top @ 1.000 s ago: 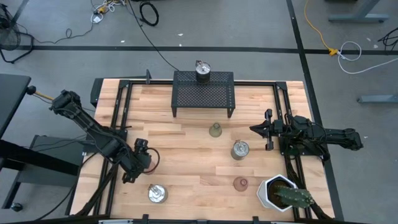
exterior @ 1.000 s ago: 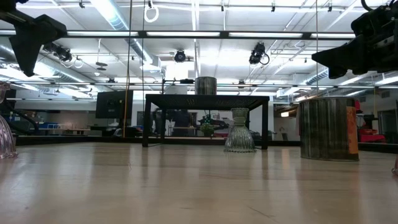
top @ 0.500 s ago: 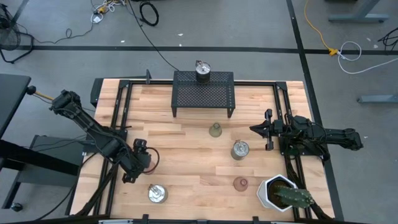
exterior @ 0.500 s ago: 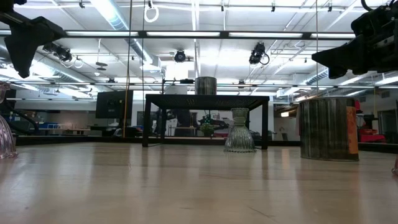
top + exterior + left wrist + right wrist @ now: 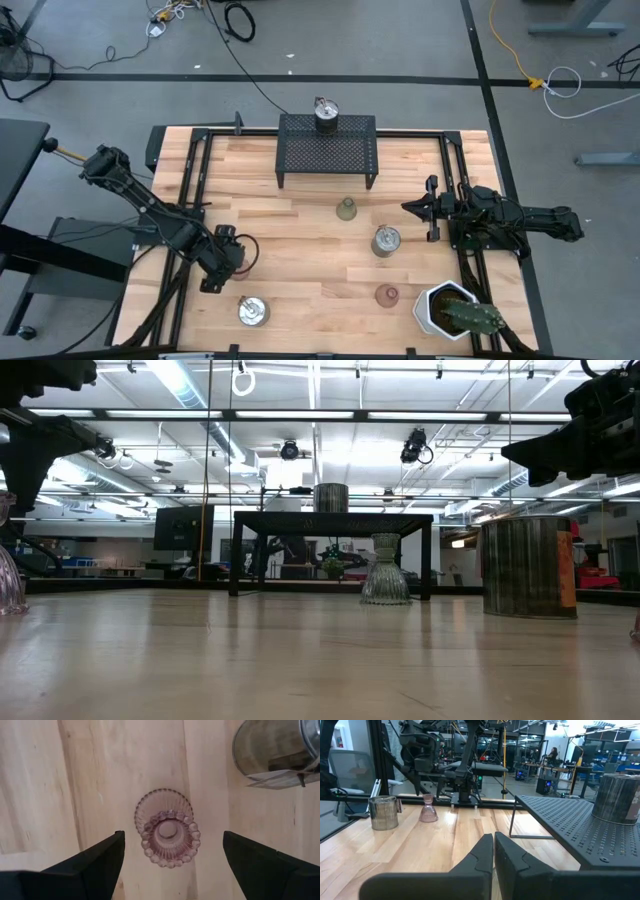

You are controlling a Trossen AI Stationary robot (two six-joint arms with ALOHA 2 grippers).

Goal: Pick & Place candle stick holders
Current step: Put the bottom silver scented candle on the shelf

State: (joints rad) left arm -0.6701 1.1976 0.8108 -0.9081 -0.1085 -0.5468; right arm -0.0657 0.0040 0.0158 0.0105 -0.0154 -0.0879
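Pink ribbed glass candle holder [image 5: 166, 836] stands upright on the wooden tabletop [image 5: 300, 250], directly below the left hand [image 5: 222, 262], whose fingers [image 5: 95, 860] are spread wide on either side of it without touching. Just beside the holder stands a silvery metal can holder [image 5: 272, 750]. Well apart from it, the right hand [image 5: 412, 208] hovers, fingers pressed together.

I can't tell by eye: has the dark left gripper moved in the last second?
Yes. The left gripper, open, has turned slightly beside the silvery metal can holder near the table's front edge.
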